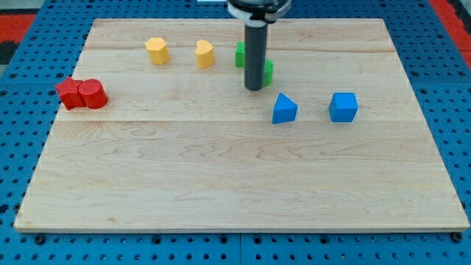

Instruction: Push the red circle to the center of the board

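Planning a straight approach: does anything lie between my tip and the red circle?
In the camera view, only bare board lies between my tip and the red circle. The yellow blocks sit above that line, toward the view's top.

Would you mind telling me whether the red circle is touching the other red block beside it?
Touching. The camera view shows the red circle pressed against the other red block at the board's left edge, no wood between them.

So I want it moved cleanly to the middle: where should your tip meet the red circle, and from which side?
My tip cannot grip, only push. The red circle touches another red block on its left, so its left face is blocked. I'd probably slip in from the view's top-left, between them, and push toward the view's lower right.
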